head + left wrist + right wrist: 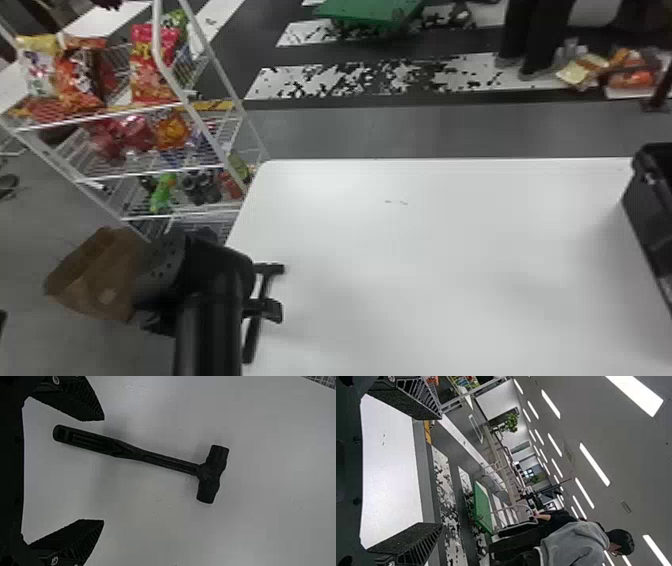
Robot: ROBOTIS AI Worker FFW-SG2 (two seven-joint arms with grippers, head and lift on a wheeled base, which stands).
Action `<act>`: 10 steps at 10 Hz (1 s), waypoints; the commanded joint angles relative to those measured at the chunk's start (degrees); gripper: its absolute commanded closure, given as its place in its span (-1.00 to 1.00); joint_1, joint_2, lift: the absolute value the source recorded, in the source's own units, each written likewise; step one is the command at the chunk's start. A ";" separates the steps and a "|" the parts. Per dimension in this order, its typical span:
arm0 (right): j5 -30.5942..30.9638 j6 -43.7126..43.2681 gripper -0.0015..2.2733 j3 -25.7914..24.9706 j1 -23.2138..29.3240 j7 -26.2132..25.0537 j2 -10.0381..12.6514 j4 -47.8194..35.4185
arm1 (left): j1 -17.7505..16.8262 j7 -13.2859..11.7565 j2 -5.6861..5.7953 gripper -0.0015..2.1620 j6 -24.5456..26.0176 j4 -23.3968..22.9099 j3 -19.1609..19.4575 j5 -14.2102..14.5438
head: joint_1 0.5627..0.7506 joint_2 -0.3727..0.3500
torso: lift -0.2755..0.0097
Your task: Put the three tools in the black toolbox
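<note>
By the white table's [450, 240] left edge lies a double-faced hammer [170, 462], the empty left gripper [104, 470] spread above, presumably to straddle its handle, the right gripper [441, 471] parted and empty, the black toolbox [645, 215] toward the far right corner

The head view looks from above, forward and down, over the white worktop [425, 250], and includes its far and left edges; it takes the widest look at this surface. The left wrist view is quite near and faces down to the surface; with the head view it shares the hammer [166, 461] beside the left edge. The right wrist view faces across the worktop, then out to the room and the ceiling [621, 455]. It shares with the head view the far edge, the green platform [370, 10] and the striped floor [470, 72].
</note>
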 commanded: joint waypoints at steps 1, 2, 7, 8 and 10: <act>0.00 -0.11 -0.97 0.01 0.04 -0.09 0.02 -0.05 | 0.76 0.00 -0.05 -0.92 0.07 0.09 0.00 0.18 | 0.41 0.91 | 0.54; 0.00 -0.11 -0.97 0.18 -0.05 -0.09 0.11 0.13 | 1.11 0.00 0.03 -0.92 0.07 0.17 0.09 0.70 | 0.41 0.91 | 0.54; 0.09 -1.17 -0.96 0.36 -0.05 -0.09 0.11 0.48 | 1.02 1.14 0.47 -0.92 0.07 0.96 2.37 0.70 | 0.41 0.97 | 0.54; 0.09 -1.17 -0.96 0.45 -0.05 -0.17 0.11 0.57 | 1.02 1.14 0.47 -0.92 0.07 1.05 2.46 0.79 | 0.41 0.99 | 0.54; 0.00 -1.17 -0.96 0.36 -0.05 -0.17 0.11 0.57 | 0.76 1.05 0.30 -0.92 0.07 1.32 2.37 1.14 | 0.41 1.00 | 0.54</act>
